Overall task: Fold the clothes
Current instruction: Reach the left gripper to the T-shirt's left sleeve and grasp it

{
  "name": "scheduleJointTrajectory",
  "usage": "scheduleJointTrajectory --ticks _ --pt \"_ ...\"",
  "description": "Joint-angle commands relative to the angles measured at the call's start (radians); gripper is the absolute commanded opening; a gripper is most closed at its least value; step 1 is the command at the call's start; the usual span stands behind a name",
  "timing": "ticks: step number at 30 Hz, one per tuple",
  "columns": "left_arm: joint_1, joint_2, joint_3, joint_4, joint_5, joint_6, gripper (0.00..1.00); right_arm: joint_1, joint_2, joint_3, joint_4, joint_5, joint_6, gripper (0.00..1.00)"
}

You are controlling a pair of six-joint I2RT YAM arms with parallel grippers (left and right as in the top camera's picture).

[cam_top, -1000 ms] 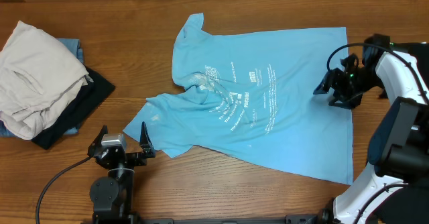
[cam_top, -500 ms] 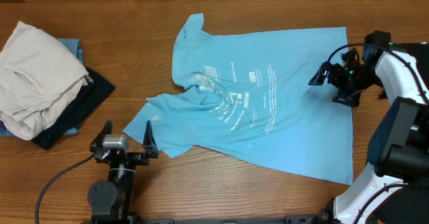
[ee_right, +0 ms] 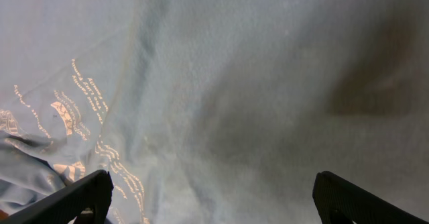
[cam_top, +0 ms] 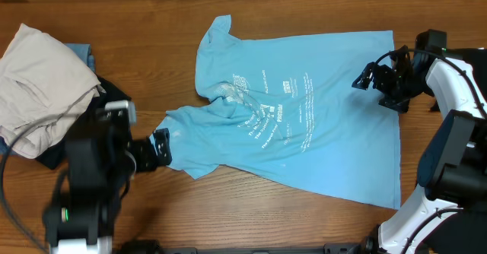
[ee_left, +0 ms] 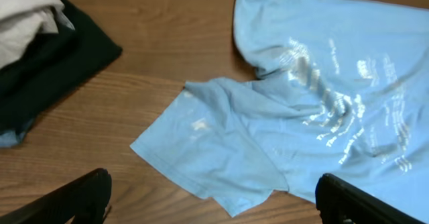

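A sky-blue T-shirt (cam_top: 304, 109) with white lettering lies spread on the wooden table, its left sleeve crumpled toward the middle. It also shows in the left wrist view (ee_left: 322, 110) and fills the right wrist view (ee_right: 234, 83). My left gripper (cam_top: 152, 149) is open and empty, raised just left of the shirt's lower-left sleeve corner (ee_left: 231, 200); its fingertips (ee_left: 214, 204) frame that corner. My right gripper (cam_top: 364, 80) is open and empty, hovering over the shirt's right part; its fingertips (ee_right: 214, 197) show above plain fabric.
A pile of other clothes (cam_top: 46, 94) sits at the left: an off-white garment on top, blue and black ones under it. It also shows in the left wrist view (ee_left: 40, 43). Bare wood (cam_top: 251, 201) lies along the front edge.
My left arm has risen from its low rest at the front and moved up toward the shirt's lower-left sleeve. My right gripper has shifted slightly toward the far edge over the shirt.
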State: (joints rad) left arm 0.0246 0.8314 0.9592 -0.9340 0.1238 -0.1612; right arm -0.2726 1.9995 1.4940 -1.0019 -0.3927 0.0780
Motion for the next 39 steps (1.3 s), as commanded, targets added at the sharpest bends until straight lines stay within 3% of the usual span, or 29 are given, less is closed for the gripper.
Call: scheduleJointTrajectory --ticks 1,5,7,9,10,11,15,26,35,39 --pt "-0.006 0.238 0.128 -0.032 0.006 0.008 1.00 0.003 -0.024 0.018 0.006 -0.009 0.003 1.00" --pt "-0.006 0.416 0.130 -0.006 0.042 0.005 0.98 0.003 -0.024 0.018 0.006 -0.009 0.004 1.00" --pt "-0.006 0.512 0.129 -0.054 0.061 -0.026 0.44 0.003 -0.024 0.018 0.006 -0.009 0.003 1.00" --pt "-0.007 0.597 0.117 -0.084 0.060 -0.116 0.40 0.003 -0.024 0.018 0.006 -0.009 0.003 1.00" --pt "-0.006 0.642 0.108 -0.085 0.060 -0.147 0.18 0.003 -0.024 0.018 0.006 -0.009 0.003 1.00" --pt "-0.006 0.692 0.106 -0.083 0.058 -0.167 0.04 0.003 -0.024 0.018 0.006 -0.009 0.003 1.00" --pt "-0.007 0.852 0.106 -0.052 0.061 -0.195 0.04 0.002 -0.024 0.018 0.006 -0.009 0.003 1.00" --pt "-0.006 1.041 0.105 0.107 0.053 -0.224 0.04 0.002 -0.024 0.018 0.006 -0.009 0.003 1.00" --pt "-0.006 1.147 0.072 -0.025 0.033 -0.229 0.04 0.002 -0.024 0.018 0.006 -0.009 0.003 1.00" --pt "-0.006 1.147 -0.009 -0.035 -0.034 -0.290 0.04 0.002 -0.024 0.018 0.006 -0.009 0.003 1.00"
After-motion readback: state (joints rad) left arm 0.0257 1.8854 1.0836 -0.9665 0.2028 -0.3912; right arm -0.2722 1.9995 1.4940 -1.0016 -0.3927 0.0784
